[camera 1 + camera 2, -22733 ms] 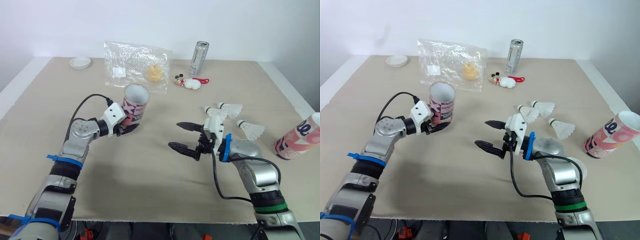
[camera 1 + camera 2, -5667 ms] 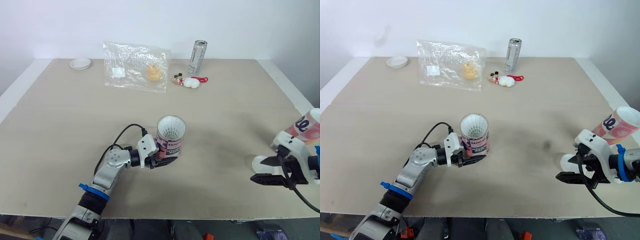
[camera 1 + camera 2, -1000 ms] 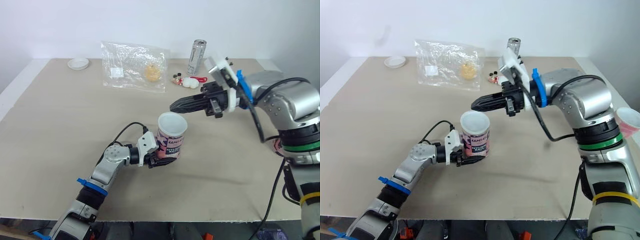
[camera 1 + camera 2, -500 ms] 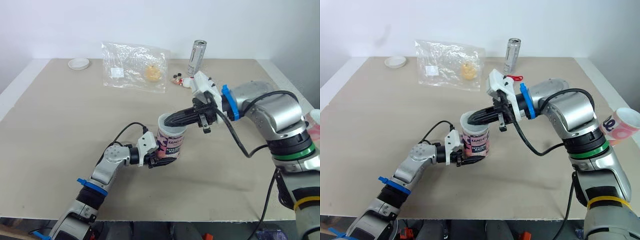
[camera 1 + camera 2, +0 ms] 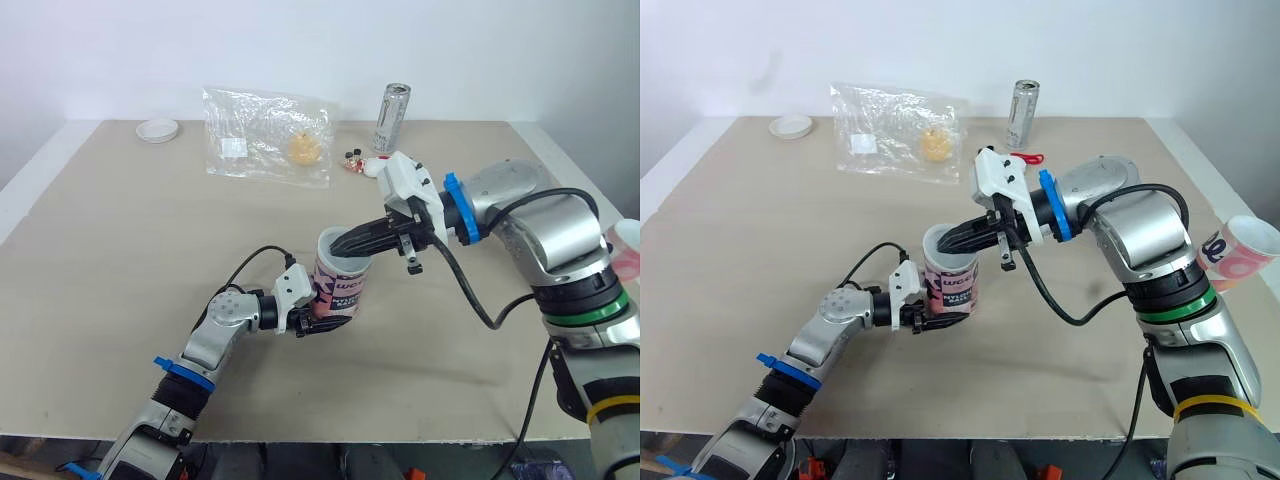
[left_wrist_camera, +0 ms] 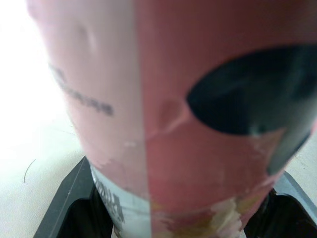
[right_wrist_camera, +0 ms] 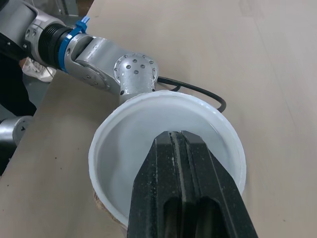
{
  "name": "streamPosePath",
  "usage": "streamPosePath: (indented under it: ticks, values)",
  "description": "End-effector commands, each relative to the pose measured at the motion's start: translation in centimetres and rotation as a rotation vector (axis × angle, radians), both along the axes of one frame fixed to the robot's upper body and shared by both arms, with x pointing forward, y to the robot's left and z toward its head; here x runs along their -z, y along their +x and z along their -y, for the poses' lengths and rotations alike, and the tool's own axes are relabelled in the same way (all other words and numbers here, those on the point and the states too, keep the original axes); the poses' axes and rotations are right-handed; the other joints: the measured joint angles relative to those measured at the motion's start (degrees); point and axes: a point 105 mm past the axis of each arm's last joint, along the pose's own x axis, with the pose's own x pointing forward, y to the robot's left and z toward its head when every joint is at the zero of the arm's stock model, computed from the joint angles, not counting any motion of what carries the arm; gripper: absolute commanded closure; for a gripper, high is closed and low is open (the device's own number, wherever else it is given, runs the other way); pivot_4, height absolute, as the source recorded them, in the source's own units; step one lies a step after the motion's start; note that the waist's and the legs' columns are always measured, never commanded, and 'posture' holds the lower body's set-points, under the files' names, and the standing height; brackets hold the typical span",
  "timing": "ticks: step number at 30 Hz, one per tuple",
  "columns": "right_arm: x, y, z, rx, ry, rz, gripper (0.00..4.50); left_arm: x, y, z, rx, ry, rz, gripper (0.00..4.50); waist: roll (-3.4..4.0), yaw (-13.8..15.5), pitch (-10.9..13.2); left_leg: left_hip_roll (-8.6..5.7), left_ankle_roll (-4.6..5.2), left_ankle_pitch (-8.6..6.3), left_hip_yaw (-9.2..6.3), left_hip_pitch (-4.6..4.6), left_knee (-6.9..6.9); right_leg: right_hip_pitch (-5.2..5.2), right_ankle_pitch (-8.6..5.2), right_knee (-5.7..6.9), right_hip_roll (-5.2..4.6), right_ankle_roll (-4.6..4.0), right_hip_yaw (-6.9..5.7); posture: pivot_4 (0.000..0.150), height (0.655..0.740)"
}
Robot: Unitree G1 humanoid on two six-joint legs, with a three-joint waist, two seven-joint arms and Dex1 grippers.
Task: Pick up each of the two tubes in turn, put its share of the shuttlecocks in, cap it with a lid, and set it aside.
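- The left end effector point(image 5: 322, 320) is clamped round the foot of the tube point(image 5: 342, 280). The tube stands upright on the table point(image 5: 120, 240), just toward 6 o'clock from the table's middle.
- A white lid point(image 7: 148, 148) sits in the tube's mouth. The right end effector point(image 7: 179, 141) has its two fingers shut together on nothing, and their tips rest inside the lid's dish.
- This looks like the pressing-home step of capping. Whether the rim is seated all round I cannot tell.
- Risk: the right arm comes in slanted from 3 o'clock, so its push is partly sideways. That could tip the tube toward 9 o'clock or twist it in the low grip.
- Risk: the tips look to bear off the lid's centre. One edge may go down while the other lifts, leaving the lid cocked or popping it off.
- Risk: a hard push could crush the shuttlecocks, which are hidden under the lid.
- Risk: the left arm's cable loops just beside the tube at 9 o'clock and may snag when the tube is set aside.
- The second tube point(image 5: 1238, 256) stands upright at the 3 o'clock edge, mouth open, well apart from the work.
- A disc point(image 5: 158, 128), probably the other lid, sits at the far 10 o'clock corner, a long reach away.
- A plastic bag point(image 5: 268, 135) lies at 11 o'clock, a can point(image 5: 395, 115) stands at 12 o'clock, and a small toy point(image 5: 365, 165) is just in front of the can.
- None of these blocks the capping, and bare table lies at 7 to 9 o'clock for setting the tube down.
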Motion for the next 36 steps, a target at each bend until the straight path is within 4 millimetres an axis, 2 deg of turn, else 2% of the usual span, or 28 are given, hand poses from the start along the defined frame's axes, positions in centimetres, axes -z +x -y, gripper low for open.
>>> streamPosePath:
  ticks: [1,16,27,36]
  values:
    - [2.2,-0.4,-0.5,-0.027,-0.069,-0.044,4.48,1.1,-0.1,-0.6,-0.015,0.031,-0.040,1.75,0.00,0.0,-0.1,0.01,0.00,0.00,0.00,0.00,0.00,0.00,0.00,0.00,0.01,0.00,0.00,0.150,0.7400]
    - [3.0,0.2,-1.3,0.018,-0.106,-0.105,4.48,1.1,0.0,-0.6,-0.018,0.030,-0.039,1.75,0.00,-0.4,-0.3,0.12,0.00,0.00,0.03,0.12,-0.05,0.04,0.00,0.01,0.11,-0.12,0.00,0.150,0.7400]
    - [3.6,-0.2,-2.2,0.003,-0.139,-0.150,4.48,1.3,0.0,-0.7,-0.023,0.032,-0.040,1.75,-0.01,-1.2,-0.6,0.13,0.00,0.00,0.05,0.19,-0.05,0.08,-0.01,0.02,0.10,-0.21,0.00,0.150,0.7400]
    - [1.7,-0.9,-3.6,-0.088,-0.046,-0.107,4.48,1.4,-0.1,-0.8,-0.024,0.037,-0.042,1.75,-0.01,-1.6,-0.6,0.13,-0.01,0.00,0.05,0.24,-0.08,0.10,-0.08,0.03,0.11,-0.35,0.01,0.150,0.7400]
